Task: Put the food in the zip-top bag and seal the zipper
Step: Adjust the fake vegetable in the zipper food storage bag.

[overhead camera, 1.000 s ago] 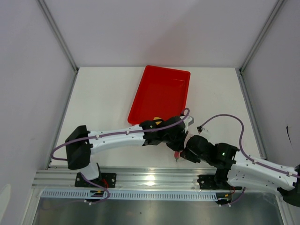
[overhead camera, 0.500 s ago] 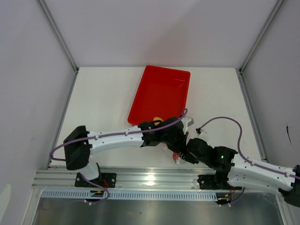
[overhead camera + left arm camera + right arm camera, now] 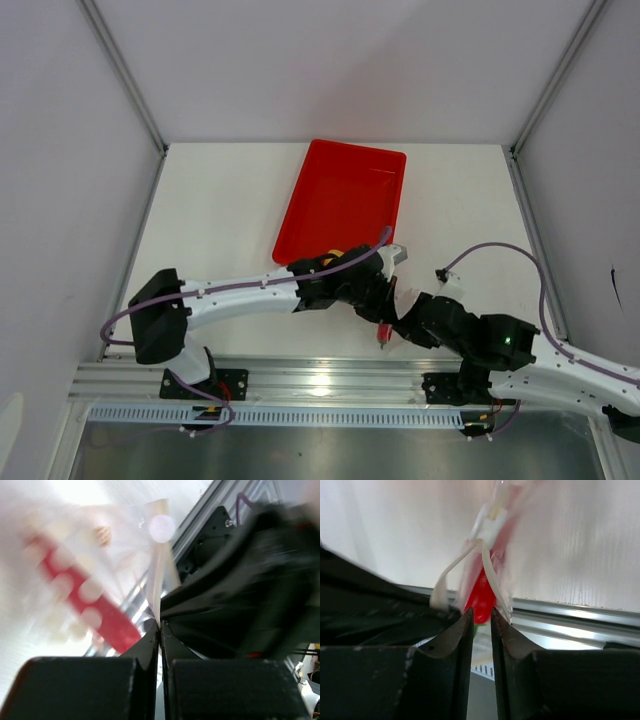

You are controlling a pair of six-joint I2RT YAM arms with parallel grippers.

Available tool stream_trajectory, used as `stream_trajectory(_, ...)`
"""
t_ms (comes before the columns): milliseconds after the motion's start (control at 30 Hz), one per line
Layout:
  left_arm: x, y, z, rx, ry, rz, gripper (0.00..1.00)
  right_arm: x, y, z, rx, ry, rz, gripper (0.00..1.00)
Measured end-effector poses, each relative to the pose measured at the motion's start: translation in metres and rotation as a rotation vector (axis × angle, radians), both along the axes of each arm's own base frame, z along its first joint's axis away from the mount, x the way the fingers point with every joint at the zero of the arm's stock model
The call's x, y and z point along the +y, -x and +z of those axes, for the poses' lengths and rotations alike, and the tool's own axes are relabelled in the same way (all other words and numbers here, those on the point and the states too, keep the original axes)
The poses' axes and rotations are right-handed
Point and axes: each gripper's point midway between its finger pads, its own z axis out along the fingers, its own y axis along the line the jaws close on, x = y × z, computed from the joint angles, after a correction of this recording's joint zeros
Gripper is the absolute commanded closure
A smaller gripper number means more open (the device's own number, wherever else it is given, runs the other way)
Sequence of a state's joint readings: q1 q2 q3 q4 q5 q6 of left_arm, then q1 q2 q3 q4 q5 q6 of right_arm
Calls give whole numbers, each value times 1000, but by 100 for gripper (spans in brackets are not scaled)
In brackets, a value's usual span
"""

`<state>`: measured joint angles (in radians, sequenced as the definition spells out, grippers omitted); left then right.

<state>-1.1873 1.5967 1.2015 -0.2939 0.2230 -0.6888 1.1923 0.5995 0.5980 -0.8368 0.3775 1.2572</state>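
White tabletop (image 3: pixel 220 220) underneath; left gripper (image 3: pixel 160 626) clamps the zip-top bag (image 3: pixel 156 585) edge, right gripper (image 3: pixel 479 611) is part open by the chili pepper (image 3: pixel 480 597): likely limp, slippery film (you'd best grip along the zipper (image 3: pixel 489 572)).

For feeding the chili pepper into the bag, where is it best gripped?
Probably its trailing end, jaws across its slim width, coming from outside the mouth: the chili pepper lies lengthwise between the spread edges of the zip-top bag, so its leading end should stay free.
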Motion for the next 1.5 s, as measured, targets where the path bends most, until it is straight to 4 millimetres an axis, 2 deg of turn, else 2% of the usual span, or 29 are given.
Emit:
stream_trajectory(167, 10, -5, -9, 11, -22, 10, 99, -7, -3, 27, -32, 4, -12, 74)
stream_trajectory(333, 11, -6, -7, 8, -20, 9, 99, -5, -3, 40, -44, 10, 6, 73)
stream_trajectory(567, 12, -8, -6, 6, -18, 8, 99, -13, -3, 68, -60, 15, -1, 61)
stream_trajectory(800, 13, -7, -6, 11, -22, 5, 99, -25, -2, 61, -48, 70, -17, 61)
stream_trajectory(1100, 14, -4, 3, 16, -1, -8, 99, -16, -6, 50, -43, 93, -15, 63)
stream_trajectory(1200, 14, -2, 3, 20, 2, -13, 99, -10, -7, 38, -31, 114, -9, 70)
stream_trajectory(1233, 14, -2, 3, 21, 3, -14, 99, -9, -7, 33, -23, 126, -8, 81)
stream_trajectory(1267, 14, -2, 4, 21, 3, -14, 99, -8, -8, 29, -18, 136, -6, 85)
stream_trajectory(1400, 15, -2, 6, 18, 9, -14, 99, -8, -7, 20, 0, 148, -13, 92)
stream_trajectory(1467, 15, -2, 10, 14, 18, -15, 99, -9, -7, 21, -3, 137, -17, 100)
stream_trajectory(1500, 15, -2, 12, 13, 22, -15, 99, -10, -6, 22, -5, 127, -20, 100)
